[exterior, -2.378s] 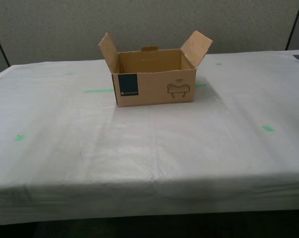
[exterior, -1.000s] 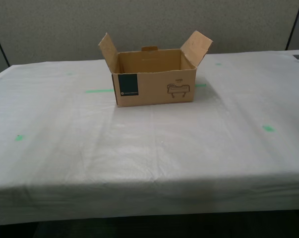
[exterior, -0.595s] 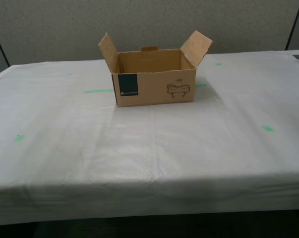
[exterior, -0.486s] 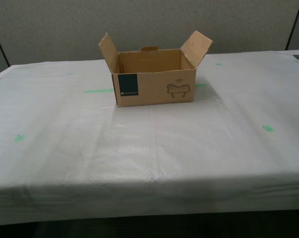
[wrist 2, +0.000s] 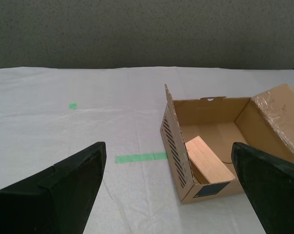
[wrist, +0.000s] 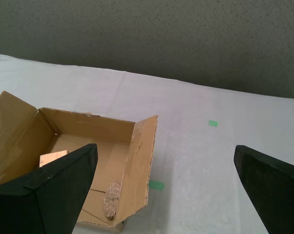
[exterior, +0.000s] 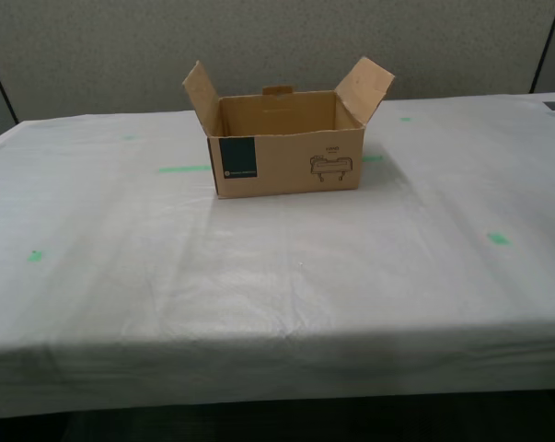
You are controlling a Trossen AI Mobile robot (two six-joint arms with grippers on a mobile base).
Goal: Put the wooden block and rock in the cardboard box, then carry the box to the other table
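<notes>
Two things lie inside the cardboard box [exterior: 286, 161]: wooden block [wrist 2: 208, 160], rock [wrist: 112, 195].

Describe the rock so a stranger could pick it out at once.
On the cloth-draped table stands an open cardboard box. Inside lie two things: the rock is the small, rough, pinkish-brown lump against a side wall, unlike the smooth pale wooden block.

cardboard box [exterior: 286, 162]: brown corrugated card, dark blue-black square label, small line drawing on the front, diagonal black stripes on one side wall
wooden block [wrist 2: 208, 159]: pale tan, faint grain
rock [wrist: 111, 196]: pinkish-brown, speckled
table [exterior: 277, 276]: wrinkled white cloth
tape marks [exterior: 184, 168]: green
back wall [exterior: 277, 46]: grey, speckled
</notes>
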